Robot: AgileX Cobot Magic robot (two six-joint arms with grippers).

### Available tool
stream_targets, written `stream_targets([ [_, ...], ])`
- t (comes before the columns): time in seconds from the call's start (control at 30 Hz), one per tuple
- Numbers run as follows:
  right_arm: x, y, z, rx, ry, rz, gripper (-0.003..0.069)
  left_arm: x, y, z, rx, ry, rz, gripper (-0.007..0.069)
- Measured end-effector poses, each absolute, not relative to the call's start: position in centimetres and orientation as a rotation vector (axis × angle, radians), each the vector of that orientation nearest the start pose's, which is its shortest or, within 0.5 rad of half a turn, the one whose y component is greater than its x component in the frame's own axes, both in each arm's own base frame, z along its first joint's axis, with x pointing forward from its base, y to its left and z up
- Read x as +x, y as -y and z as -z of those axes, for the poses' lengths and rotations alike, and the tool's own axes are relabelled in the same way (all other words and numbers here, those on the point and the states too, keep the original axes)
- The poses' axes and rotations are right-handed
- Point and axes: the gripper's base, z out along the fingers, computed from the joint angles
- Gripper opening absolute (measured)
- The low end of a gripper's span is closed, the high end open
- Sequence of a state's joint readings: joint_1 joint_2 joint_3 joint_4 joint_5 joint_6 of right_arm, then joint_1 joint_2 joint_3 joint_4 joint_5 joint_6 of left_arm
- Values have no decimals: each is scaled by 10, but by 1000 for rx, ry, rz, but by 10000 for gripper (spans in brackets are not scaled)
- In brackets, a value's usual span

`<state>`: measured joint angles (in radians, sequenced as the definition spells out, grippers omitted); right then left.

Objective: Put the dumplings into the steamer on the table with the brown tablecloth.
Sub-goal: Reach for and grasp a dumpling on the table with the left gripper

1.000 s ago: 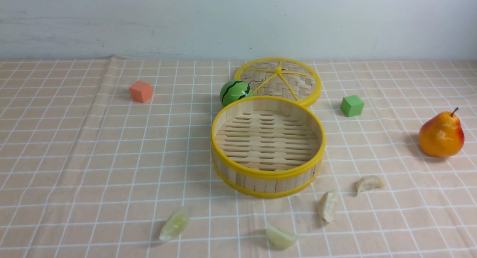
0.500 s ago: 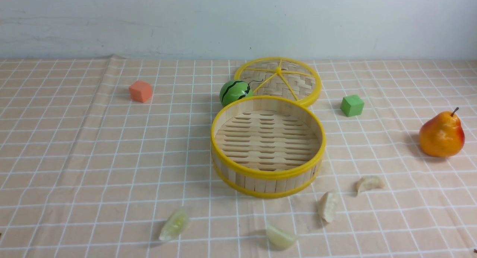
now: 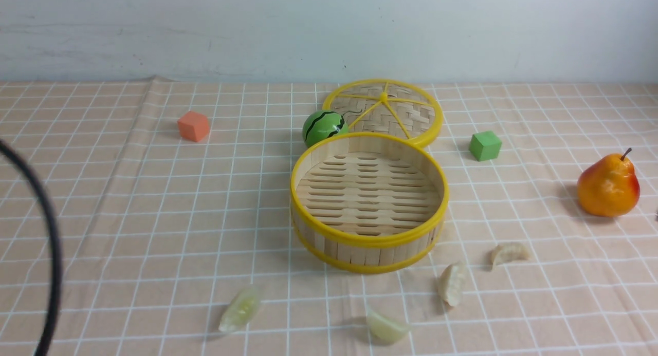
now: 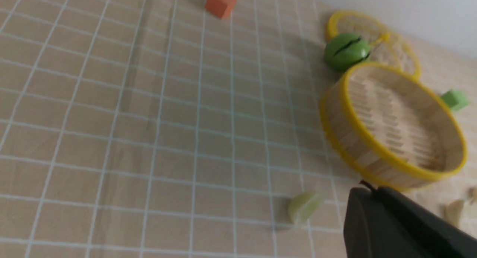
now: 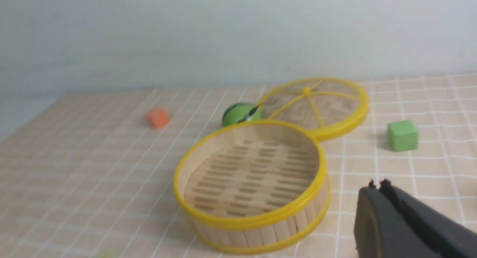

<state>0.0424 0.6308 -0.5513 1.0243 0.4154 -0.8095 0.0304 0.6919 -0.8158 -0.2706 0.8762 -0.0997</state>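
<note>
Pre-grasp stage: no dumpling is in the round bamboo steamer with yellow rim bands [image 3: 370,240] yet.
Left hand [image 4: 369,189] and right hand [image 5: 377,184] are both pressed together and empty. Two pale green crescent dumplings [image 3: 240,308] and two cream crescent dumplings [image 3: 453,284] lie on the peach-brown gridded tablecloth [image 3: 154,217], on the robot's side of the steamer. Recommendation: spread each hand before descending, then close across a crescent's narrow width.

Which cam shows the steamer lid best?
Front view: the lid is sharp, only its near edge hidden behind the steamer. Right wrist view shows it blurrier; left wrist view shows just part, behind the watermelon ball and steamer.
</note>
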Motion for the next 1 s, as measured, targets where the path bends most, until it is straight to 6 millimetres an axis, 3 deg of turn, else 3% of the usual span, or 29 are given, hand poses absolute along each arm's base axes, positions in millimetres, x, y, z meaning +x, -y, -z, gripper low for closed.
stream_targets([
  [0.1, 149, -48, -334, -306, -1923, -526, -18, 141, 22, -353, -108, -2373, 324, -13],
  [0.23, 176, -71, -329, -600, -2186, -612, -15, 179, 52, -345, 169, -2582, 256, -13],
  [0.4, 191, -90, -318, -820, -2468, -478, -10, 210, 90, -324, 426, -2692, 137, 4],
  [0.5, 190, -99, -308, -900, -2589, -336, -10, 226, 112, -303, 520, -2759, 105, 75],
  [0.57, 186, -103, -303, -933, -2640, -265, -6, 237, 125, -281, 572, -2816, 85, 176],
  [0.6, 185, -104, -303, -940, -2641, -260, -6, 239, 127, -278, 578, -2823, 82, 185],
  [0.73, 182, -107, -303, -938, -2665, -259, -3, 260, 142, -241, 618, -2872, 64, 386],
  [0.87, 182, -107, -303, -927, -2663, -263, -2, 276, 150, -209, 630, -2901, 51, 509],
  [1.0, 183, -108, -304, -922, -2651, -263, -1, 284, 155, -190, 636, -2914, 43, 544],
])
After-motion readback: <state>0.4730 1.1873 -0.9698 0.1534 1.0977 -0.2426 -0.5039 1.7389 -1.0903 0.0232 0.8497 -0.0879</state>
